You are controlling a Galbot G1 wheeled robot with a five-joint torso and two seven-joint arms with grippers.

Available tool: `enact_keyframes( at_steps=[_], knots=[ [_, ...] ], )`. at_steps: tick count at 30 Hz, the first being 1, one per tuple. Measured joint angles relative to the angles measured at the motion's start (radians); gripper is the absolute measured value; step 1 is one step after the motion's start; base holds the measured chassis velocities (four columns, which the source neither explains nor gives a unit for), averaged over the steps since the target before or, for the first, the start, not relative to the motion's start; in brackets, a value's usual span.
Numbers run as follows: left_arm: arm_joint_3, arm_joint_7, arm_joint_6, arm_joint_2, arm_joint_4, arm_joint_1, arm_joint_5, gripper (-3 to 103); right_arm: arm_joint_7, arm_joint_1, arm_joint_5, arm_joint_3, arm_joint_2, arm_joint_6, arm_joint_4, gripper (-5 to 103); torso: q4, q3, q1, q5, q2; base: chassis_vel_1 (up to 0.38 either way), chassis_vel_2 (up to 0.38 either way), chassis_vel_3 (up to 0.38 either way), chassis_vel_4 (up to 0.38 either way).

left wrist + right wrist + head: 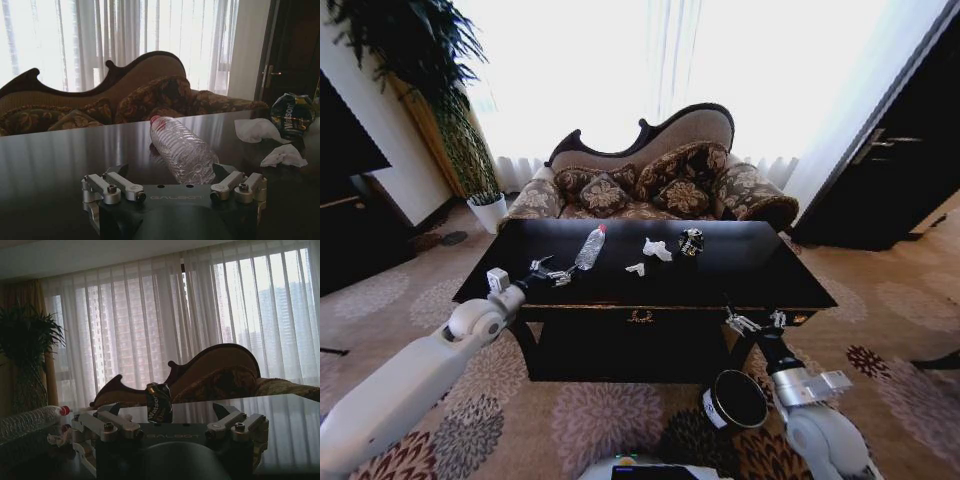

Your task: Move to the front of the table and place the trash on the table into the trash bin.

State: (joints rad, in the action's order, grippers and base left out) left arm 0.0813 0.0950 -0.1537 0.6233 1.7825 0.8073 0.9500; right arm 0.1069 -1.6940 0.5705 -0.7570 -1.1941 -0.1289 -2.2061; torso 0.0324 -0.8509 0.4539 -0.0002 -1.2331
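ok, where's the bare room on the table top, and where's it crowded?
Bare: the table's right end past the dark wrapper, and its near edge. Crowded: the middle, with bottle, paper wads and wrapper. Left end effector sits by the bottle.

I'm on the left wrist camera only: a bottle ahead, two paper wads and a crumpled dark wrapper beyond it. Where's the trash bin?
Observer: The trash bin stands on the carpet before the table's front right corner, beside the right arm.
Operator: And the right end effector?
Observer: The right end effector is open at the table's front edge, near that corner.
Operator: What faces it?
Observer: In its wrist view, the dark wrapper lies ahead on the tabletop.
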Motion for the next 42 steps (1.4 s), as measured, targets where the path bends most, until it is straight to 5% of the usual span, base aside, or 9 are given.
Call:
enact_keyframes(
  at_steps=[20,35,42],
  knots=[
    [-0.142,0.028,0.032,0.11,-0.169,-0.175,-0.014,89,-0.005,-0.034,0.014,-0.036,-0.002,0.012,-0.022,100,0.0002,0.0,0.0,0.0,0.0,0.0,0.0,0.0,0.0],
    [-0.101,0.008,0.03,0.053,-0.022,-0.026,-0.045,89,-0.009,-0.001,0.007,-0.007,0.005,0.025,-0.019,100,-0.0002,0.0,0.0,0.0,0.0,0.0,0.0,0.0,0.0],
    [-0.137,-0.027,0.031,0.11,-0.053,-0.084,-0.06,89,-0.008,-0.005,0.008,-0.011,0.01,0.027,-0.021,100,0.0,0.0,0.0,0.0,0.0,0.0,0.0,0.0,0.0]
  ],
)
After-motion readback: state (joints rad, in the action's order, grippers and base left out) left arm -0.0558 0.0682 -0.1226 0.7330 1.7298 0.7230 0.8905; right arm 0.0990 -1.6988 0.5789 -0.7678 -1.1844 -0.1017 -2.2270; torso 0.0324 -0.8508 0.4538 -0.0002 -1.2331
